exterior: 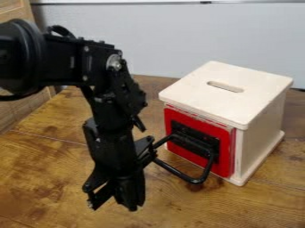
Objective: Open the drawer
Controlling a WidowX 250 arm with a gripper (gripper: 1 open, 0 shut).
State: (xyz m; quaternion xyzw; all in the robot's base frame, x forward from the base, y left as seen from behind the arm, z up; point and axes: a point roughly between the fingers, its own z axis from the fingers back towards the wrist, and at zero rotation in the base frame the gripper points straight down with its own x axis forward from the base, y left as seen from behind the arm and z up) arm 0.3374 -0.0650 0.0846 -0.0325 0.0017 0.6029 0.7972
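The drawer [191, 134] shows its red front with a black centre plate, set in a pale wooden cube [226, 98] with a slot on top. Its black wire loop handle [187, 169] reaches out to the left over the table. My gripper [117, 198] points straight down at the lower left, its fingers shut. It stands just left of the loop handle's near end. Whether the fingers hook or touch the wire cannot be told from this view. The drawer front sits flush or nearly flush with the cube.
The wooden table [48, 160] runs under everything. The black arm [95, 80] rises from the gripper toward the upper left. A pale wall stands behind the cube.
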